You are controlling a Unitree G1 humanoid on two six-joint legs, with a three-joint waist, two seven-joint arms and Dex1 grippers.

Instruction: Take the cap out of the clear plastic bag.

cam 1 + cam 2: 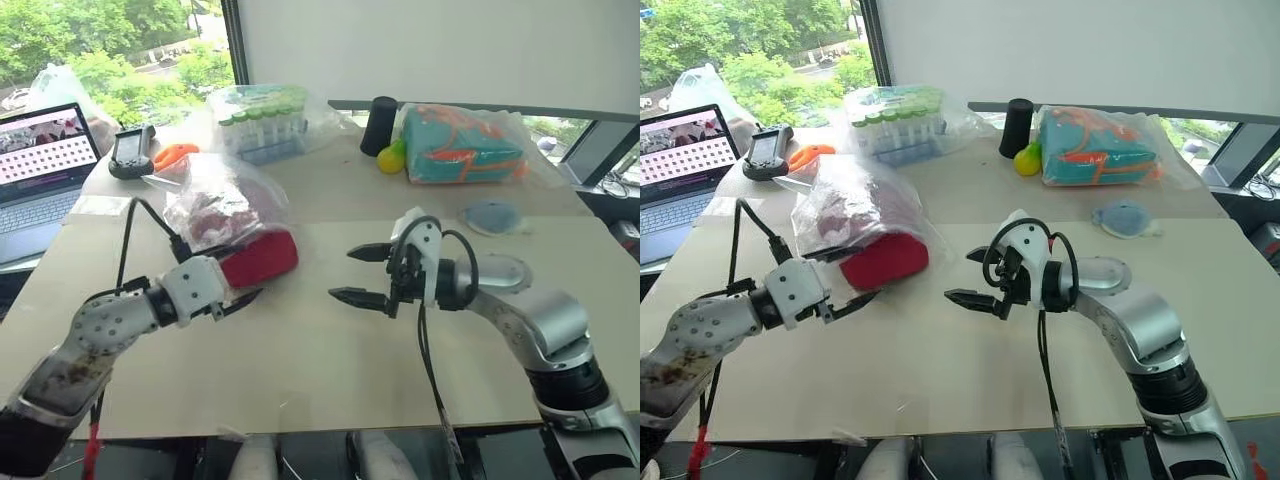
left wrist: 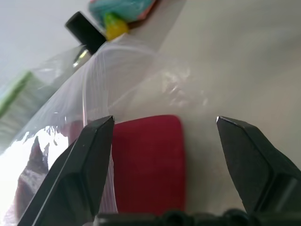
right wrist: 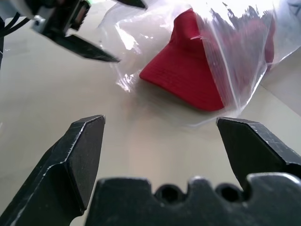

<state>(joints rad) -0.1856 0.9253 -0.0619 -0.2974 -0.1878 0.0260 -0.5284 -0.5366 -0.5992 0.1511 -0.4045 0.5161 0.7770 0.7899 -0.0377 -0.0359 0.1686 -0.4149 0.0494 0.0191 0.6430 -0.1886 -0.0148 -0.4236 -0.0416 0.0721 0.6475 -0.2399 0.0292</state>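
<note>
No readable brand or label anywhere; laptop (image 1: 40, 165) at upper left of the left eye view shows a grid of tiny tiles, text too small to read

Cap (image 1: 262, 257) dark red, lies left of centre on the table (image 1: 330, 370), brim poking out of the mouth of the clear plastic bag (image 1: 215, 205), crown further back under crinkly film. Right wrist view shows the same: red brim (image 3: 186, 75) exposed on the tabletop, plastic (image 3: 240, 52) draped over the rest

Left gripper (image 1: 240, 297) lower left of centre, fingers spread, empty, tips just beside the brim on its near side; whether they touch the bag film, can't tell. Left wrist view: both black fingers (image 2: 82, 165) wide apart with the red brim (image 2: 150, 160) between them further ahead, bag edge over one finger's side

Right gripper (image 1: 358, 274) centre frame, fingers spread wide, pinching nothing, apart from the cap with bare table between

Around, along the upper part of the frame: bag of green-capped tubes (image 1: 262, 118) behind the cap, black cylinder (image 1: 380, 125), small yellow-green thing (image 1: 392, 157) beside it, teal-and-orange item in plastic (image 1: 462, 145) upper right, grey-blue round thing (image 1: 492, 216) right of centre, black handheld device (image 1: 130, 150) and an orange object (image 1: 175, 154) near the laptop. Cables loop off both wrists. Nothing lies between the grippers and the cap
</note>
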